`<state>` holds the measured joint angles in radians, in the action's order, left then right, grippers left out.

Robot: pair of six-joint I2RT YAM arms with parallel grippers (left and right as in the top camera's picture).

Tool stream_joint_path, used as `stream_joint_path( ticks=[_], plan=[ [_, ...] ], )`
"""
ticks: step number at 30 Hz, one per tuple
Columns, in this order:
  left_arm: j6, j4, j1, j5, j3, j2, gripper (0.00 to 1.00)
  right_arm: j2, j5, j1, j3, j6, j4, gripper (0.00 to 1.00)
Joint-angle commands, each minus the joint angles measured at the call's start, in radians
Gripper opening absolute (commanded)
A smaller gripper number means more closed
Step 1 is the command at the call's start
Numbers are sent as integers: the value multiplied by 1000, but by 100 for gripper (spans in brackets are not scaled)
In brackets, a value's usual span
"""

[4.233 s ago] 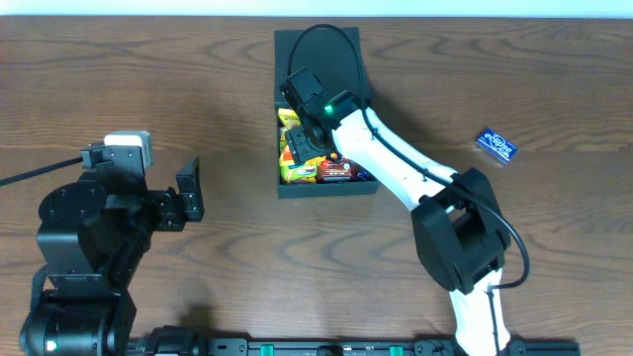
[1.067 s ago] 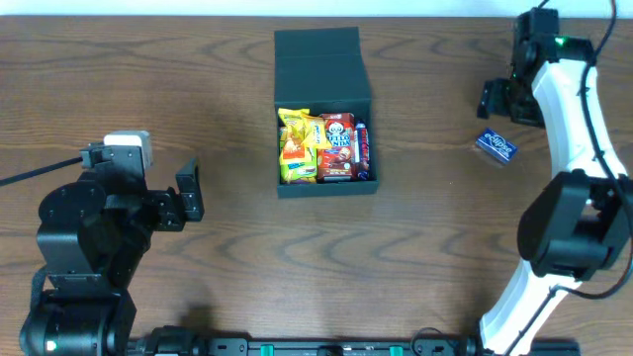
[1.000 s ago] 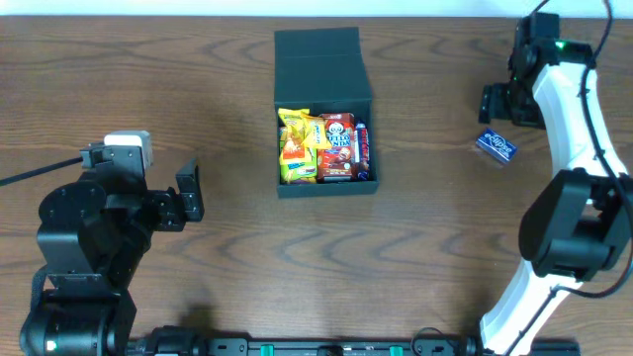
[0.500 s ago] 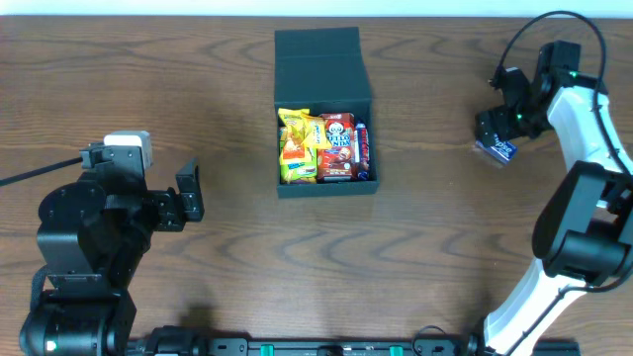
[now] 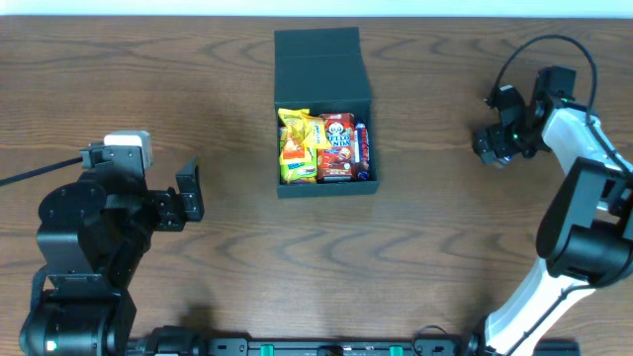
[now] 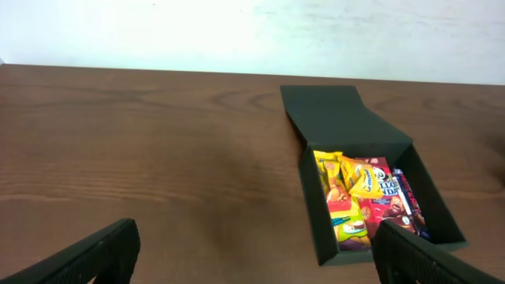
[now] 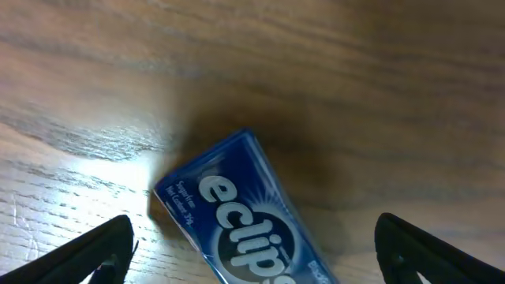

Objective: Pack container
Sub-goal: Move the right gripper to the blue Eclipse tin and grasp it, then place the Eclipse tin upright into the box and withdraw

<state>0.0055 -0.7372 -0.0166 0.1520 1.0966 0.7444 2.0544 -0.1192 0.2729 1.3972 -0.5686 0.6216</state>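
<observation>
At table centre, far side: matte black rectangular cardboard container [image 5: 325, 189], open, its hinged flap lid lying flat on the wood beyond the box. Contents: yellow snack packets [image 5: 295, 146] on the left, a red snack carton [image 5: 337, 148] in the middle, and a dark wrapped bar [image 5: 362, 144] against the right wall. The box is nearly full from wall to wall.

Surface: dark brown wood-grain table [image 5: 198, 79]. There is a broad bare stretch between the container and each arm, and bare wood also near the container's front wall.

Right side, far: right gripper [image 5: 493, 148], well apart from the container. The white arm runs from its near-right base up the right edge, with the wrist turned left and the gripper pointing down at the table. Its fingers are spread wide, one at each lower corner of the right wrist view. Between them lies a glossy blue flat gum pack with white lettering [image 7: 237, 225], set aslant on the wood. No finger is seen touching it.

Left side, near: left gripper [image 5: 189, 191] on the black arm, folded low over its base and facing right toward the container [image 6: 339, 118]. Its fingers are parted and hold nothing.
</observation>
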Motion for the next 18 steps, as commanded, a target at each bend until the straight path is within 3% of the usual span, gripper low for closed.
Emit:
stream_joint_path(
  ticks=[1, 6, 15, 18],
  plan=[
    [17, 0, 5, -5, 14, 2, 95, 4, -13, 10, -12, -16, -10, 92],
    [17, 0, 5, -5, 14, 2, 95, 31, -13, 10, -12, -16, -12, 69],
    [17, 0, 5, -5, 14, 2, 95, 39, -13, 10, -12, 31, -12, 45],
    [17, 0, 5, -5, 14, 2, 95, 39, -21, 8, -12, 73, -12, 25]
  ],
)
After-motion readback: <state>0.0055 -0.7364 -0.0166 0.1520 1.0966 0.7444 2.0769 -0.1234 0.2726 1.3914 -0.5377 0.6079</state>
